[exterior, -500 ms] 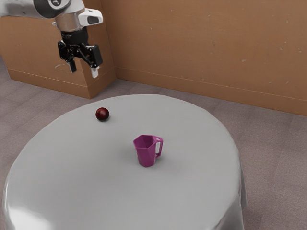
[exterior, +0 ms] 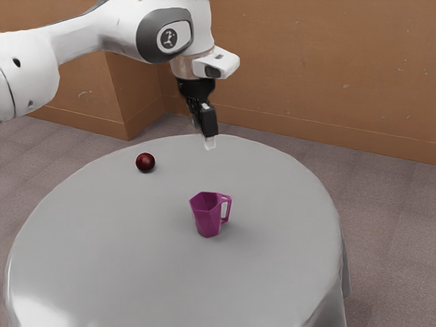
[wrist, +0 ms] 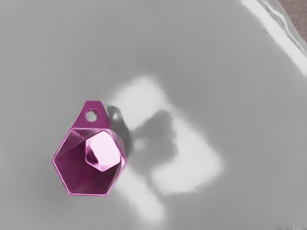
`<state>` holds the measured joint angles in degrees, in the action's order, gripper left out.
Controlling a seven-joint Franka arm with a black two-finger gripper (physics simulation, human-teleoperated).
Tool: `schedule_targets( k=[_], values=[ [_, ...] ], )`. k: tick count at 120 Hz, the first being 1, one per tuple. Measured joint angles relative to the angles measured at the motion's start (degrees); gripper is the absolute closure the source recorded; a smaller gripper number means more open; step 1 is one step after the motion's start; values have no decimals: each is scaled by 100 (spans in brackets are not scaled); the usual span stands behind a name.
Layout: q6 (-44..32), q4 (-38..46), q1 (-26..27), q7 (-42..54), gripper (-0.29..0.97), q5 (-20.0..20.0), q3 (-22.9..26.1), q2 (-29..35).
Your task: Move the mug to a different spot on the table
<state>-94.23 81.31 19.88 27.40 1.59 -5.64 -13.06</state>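
Surface: round table [exterior: 102,259] under a pale grey cloth that drapes over the rim in soft folds. The cloth is glossy, with bright patches of light around the mug [exterior: 210,214].

Room: wood-panelled wall [exterior: 306,61] with a baseboard, well behind the mug. A boxed corner of the same wood juts out toward the exterior view's left. The floor [exterior: 388,204] is grey-brown.

Mug: magenta and shiny, standing upright with its mouth up, near the middle of the table. From the wrist view we note a six-sided rim and walls that narrow to a smaller six-sided bottom. Its handle [exterior: 225,206] is an open loop with a round hole in its flat top, on the side toward the exterior view's right. A grey shadow lies on the cloth beside the handle.

Other item: a dark red ball [exterior: 145,162] on the cloth, beyond the mug and toward the exterior view's left, well apart from it.

Tool: the black gripper [exterior: 209,142] hangs from the white arm [exterior: 82,41], above and beyond the mug, over the table's far part, touching nothing. It is seen edge-on, so we cannot tell whether it is open or closed.
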Motion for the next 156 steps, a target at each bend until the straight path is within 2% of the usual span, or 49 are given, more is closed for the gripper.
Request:
schedule_targets(
  k=[16, 37, 87, 104, 139, 156],
  values=[
    [146, -912, 71, 624, 0, -225, -127, -701],
    [641, -1867, 57, 906, 0, -462, -154, -1278],
    [1146, -2826, -23, 495, 0, -740, -277, -2052],
    [1010, -2717, 5, 418, 0, -760, -268, -2233],
    [189, -1440, 26, 296, 0, -564, -239, -2277],
    [-240, -1111, 72, 247, 0, -486, -229, -2337]
  ],
)
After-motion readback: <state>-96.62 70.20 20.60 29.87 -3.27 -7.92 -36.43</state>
